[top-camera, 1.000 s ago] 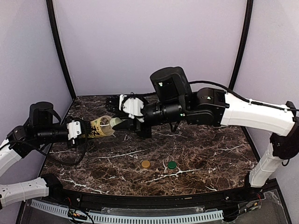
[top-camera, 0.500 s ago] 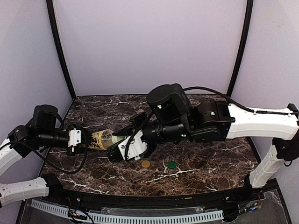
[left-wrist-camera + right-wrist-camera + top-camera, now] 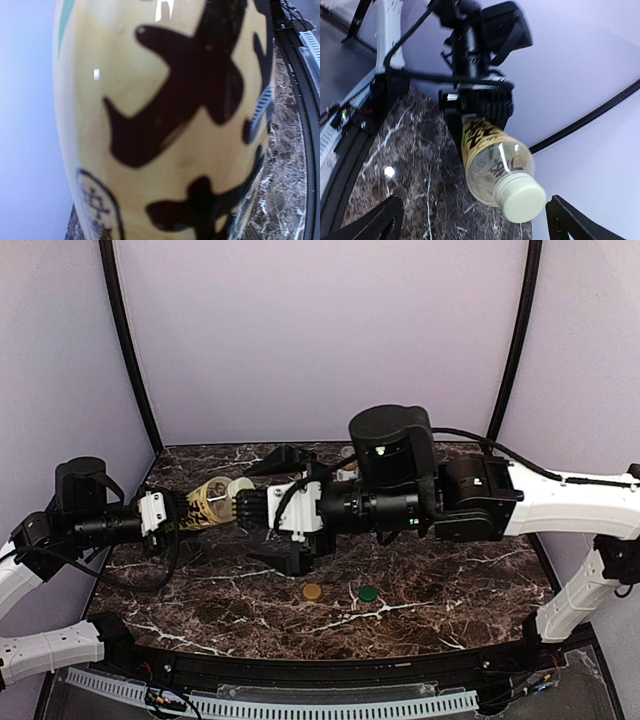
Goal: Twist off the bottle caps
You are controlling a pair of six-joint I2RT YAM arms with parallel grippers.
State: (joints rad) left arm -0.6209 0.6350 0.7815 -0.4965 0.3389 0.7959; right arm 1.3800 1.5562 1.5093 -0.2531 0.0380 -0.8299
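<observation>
The left gripper (image 3: 180, 512) clamps the yellow-labelled bottle (image 3: 212, 502) sideways, its white cap (image 3: 240, 486) on and pointing at the right gripper (image 3: 262, 510) (jaws spread wide) just beside it. A gold cap (image 3: 312, 591) and a green cap (image 3: 369, 593) lie apart from the bottle on the table (image 3: 450, 570).

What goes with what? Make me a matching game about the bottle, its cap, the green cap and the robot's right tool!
Things:
1. yellow-labelled bottle
2. cream cap
3. green cap
4. right tool

States:
A. open wide
B. lying loose on the table
C. held in the left tool
D. on the bottle's neck

Pairs: 1-C, 2-D, 3-B, 4-A
</observation>
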